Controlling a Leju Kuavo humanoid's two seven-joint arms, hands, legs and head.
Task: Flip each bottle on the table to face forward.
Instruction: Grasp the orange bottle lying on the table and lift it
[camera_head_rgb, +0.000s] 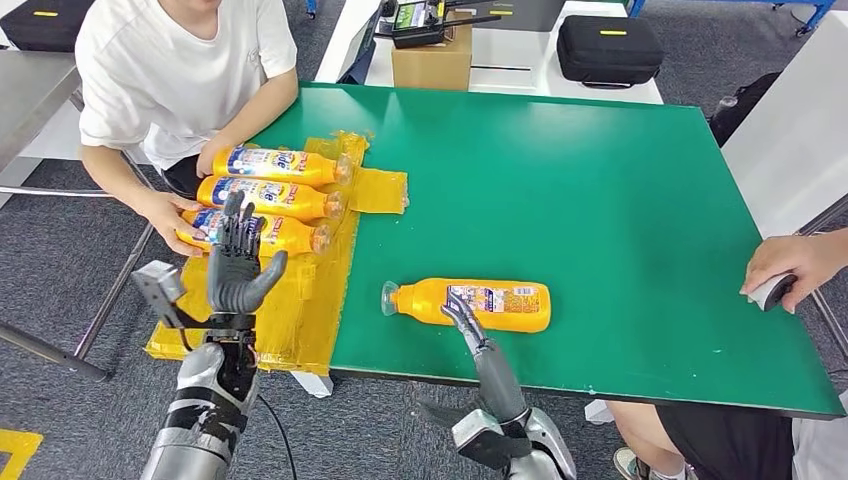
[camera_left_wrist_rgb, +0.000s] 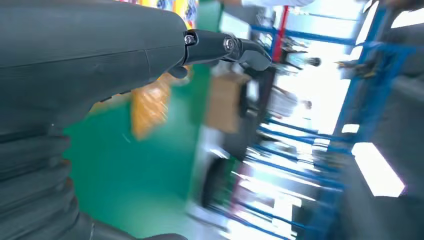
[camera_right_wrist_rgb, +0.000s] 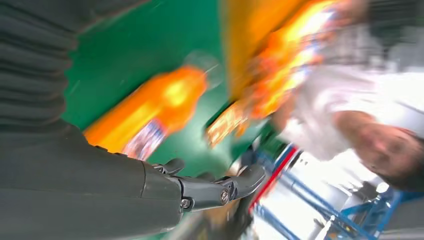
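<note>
Reaching R hand (camera_head_rgb: 463, 312), fingers (camera_head_rgb: 455, 306) apart w/ nothing held, tips above lone bottle (camera_head_rgb: 468, 303) lying on green tabletop (camera_head_rgb: 620, 200), L hand (camera_head_rgb: 238, 262) hovering open; bottle prob. full, heavy, smooth, prone to rolling — gripping mid-body at label.

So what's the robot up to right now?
Left hand open, raised. Right hand open, reaching the lone orange bottle. Person's hands on three bottles.
</note>
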